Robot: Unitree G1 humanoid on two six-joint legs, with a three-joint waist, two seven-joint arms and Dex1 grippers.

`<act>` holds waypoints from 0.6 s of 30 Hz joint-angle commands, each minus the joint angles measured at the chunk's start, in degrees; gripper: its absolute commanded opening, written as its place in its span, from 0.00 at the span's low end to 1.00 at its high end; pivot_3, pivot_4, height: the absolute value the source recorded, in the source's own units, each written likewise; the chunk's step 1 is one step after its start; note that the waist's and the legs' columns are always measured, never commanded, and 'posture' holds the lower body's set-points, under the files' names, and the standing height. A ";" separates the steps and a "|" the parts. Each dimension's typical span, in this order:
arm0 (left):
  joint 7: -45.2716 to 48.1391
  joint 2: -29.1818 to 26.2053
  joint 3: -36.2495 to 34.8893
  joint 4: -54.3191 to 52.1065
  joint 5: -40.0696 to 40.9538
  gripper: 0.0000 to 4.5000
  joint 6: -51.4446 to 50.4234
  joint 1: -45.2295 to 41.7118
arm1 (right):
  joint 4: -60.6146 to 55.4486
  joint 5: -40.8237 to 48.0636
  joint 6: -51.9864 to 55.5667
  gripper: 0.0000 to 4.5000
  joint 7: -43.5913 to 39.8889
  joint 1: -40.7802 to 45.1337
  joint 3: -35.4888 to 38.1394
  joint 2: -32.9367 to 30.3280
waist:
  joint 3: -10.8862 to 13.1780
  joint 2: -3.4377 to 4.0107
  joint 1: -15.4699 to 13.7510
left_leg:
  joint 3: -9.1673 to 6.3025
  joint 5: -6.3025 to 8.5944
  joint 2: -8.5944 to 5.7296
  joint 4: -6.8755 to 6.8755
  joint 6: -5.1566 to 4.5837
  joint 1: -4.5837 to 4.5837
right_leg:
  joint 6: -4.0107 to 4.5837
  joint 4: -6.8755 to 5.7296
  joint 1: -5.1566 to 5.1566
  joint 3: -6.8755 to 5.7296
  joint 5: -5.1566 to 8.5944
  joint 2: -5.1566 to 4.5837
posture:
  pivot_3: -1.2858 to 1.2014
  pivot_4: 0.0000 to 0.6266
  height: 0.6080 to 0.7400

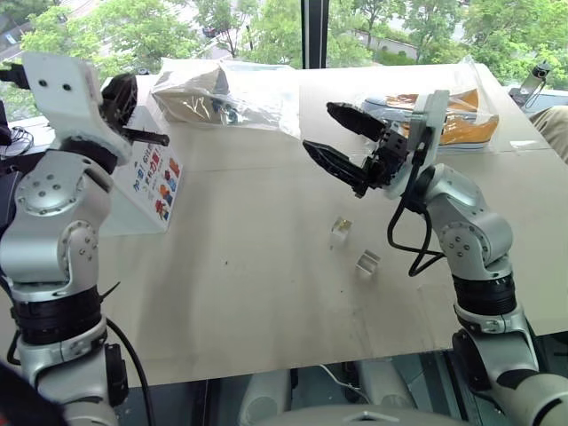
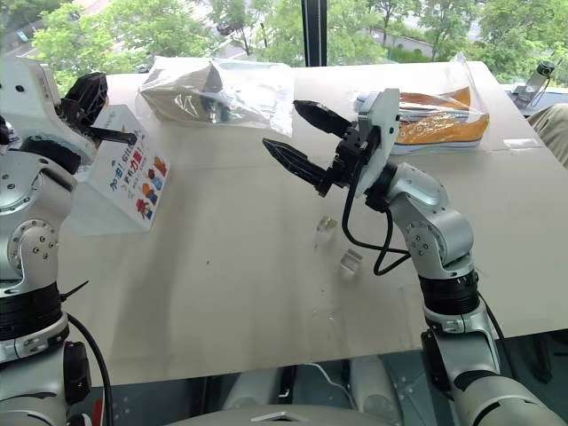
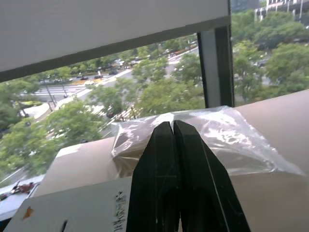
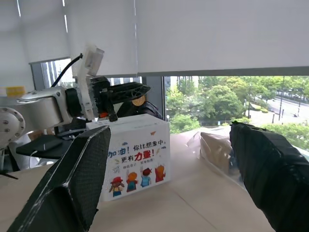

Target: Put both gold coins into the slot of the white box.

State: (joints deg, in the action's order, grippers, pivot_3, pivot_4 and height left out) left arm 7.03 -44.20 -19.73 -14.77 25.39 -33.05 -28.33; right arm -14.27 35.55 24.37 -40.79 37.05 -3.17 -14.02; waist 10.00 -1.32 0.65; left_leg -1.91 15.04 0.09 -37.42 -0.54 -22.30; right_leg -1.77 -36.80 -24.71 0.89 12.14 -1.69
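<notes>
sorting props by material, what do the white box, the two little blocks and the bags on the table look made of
White box: looks like matte cardboard, with flat printed panels and crisp folded edges. Two small blocks: clear and glossy with bright edges, probably acrylic or similar plastic; glass can't be ruled out. Bags: thin clear plastic film, wrinkled, with shiny glare.

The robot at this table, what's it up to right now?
It is working on dropping coins into the white box. Its left gripper is shut and held just above the box top, with what looks like a gold coin pinched at its tip. The right gripper hangs open and empty over the table, above two small clear blocks.
</notes>
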 commanded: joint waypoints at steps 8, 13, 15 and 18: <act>-1.78 -3.11 -5.77 0.73 -5.75 0.00 -5.93 -0.44 | -3.27 8.38 5.64 0.93 -5.21 0.06 1.40 -1.70 | 0.00 0.00 0.17 | -0.06 0.00 0.00 -0.02 -0.01 -0.18 | 0.00 -0.04 -0.16 -0.10 -0.01 -0.19 | 0.52 0.24 1.00; -0.93 -2.89 -6.79 1.32 -7.09 0.00 -6.11 -0.15 | -3.37 8.46 5.68 0.93 -5.27 -0.02 1.26 -2.26 | 0.00 0.00 0.15 | -0.05 0.03 -0.01 -0.03 -0.05 -0.18 | 0.00 -0.05 -0.16 -0.09 -0.01 -0.21 | 0.52 0.24 1.00; -0.71 -2.94 -7.03 1.83 -7.46 0.00 -6.09 -0.44 | -3.37 8.45 5.61 0.93 -5.22 -0.12 1.18 -2.24 | 0.00 0.00 0.14 | -0.06 0.02 -0.01 -0.03 -0.03 -0.18 | 0.00 -0.05 -0.16 -0.11 -0.01 -0.22 | 0.52 0.24 1.00; -0.43 -3.68 -6.86 2.88 -8.56 0.00 -6.13 -0.35 | -3.41 8.33 5.51 0.93 -5.12 -0.23 1.10 -2.10 | 0.00 0.00 0.18 | -0.06 0.02 -0.01 -0.03 -0.03 -0.18 | 0.00 -0.06 -0.16 -0.10 -0.01 -0.23 | 0.52 0.24 1.00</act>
State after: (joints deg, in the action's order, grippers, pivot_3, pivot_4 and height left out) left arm 6.42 -46.31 -24.57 -11.43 18.05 -39.61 -28.27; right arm -15.18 42.87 30.40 -45.71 36.81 -3.15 -16.05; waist 9.99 -1.32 0.82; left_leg -1.96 15.05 0.08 -37.45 -0.56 -22.48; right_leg -1.77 -36.86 -24.88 0.80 12.13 -1.92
